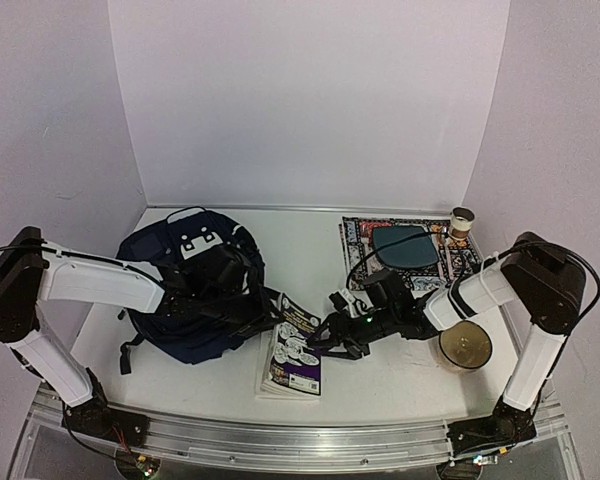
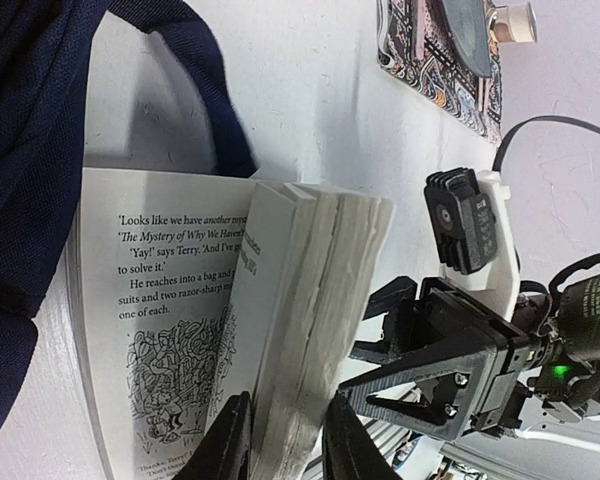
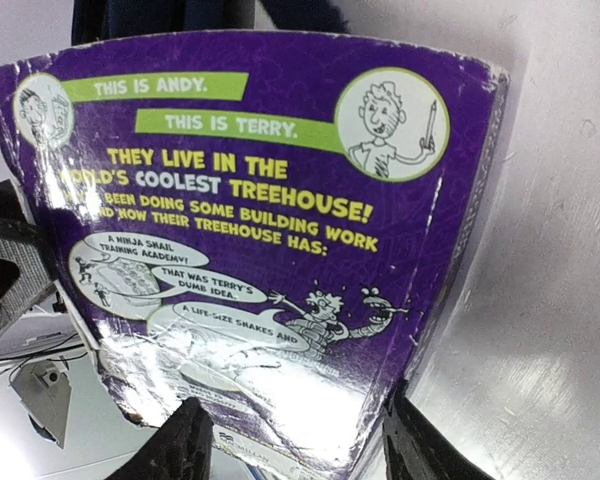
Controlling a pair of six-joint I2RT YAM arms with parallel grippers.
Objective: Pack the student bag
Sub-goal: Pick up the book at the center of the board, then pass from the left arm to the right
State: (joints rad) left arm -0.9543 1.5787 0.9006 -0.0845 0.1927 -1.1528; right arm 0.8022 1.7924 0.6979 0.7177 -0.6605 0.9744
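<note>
**Bag slumped at nine o'clock, both grippers at the book**

White table, pale lilac walls on three sides.

The student bag lies slumped on the table's left half, about 9 o'clock from centre. It is dark navy fabric with white patches near its far end, and black straps trail toward the near edge. It is the largest thing in view.

A book, purple cover up, lies just beside the bag at the bag's 4 o'clock.

Left gripper — reaches in across the bag. Its fingers sit close together, one against each side of a thick block of the book's pages, clamping it. In the left wrist view, navy bag fabric fills 9 to 11 o'clock from these fingers. Whether it touches the book I cannot tell.

Right gripper — fingers stand well apart with the cover's lower edge between them, and no grip on it shows. From above, the bag lies at 9 o'clock of this gripper, the book between.

A patterned mat with a teal pouch lies at 1 o'clock. A brown cup stands at 2 o'clock.
</note>
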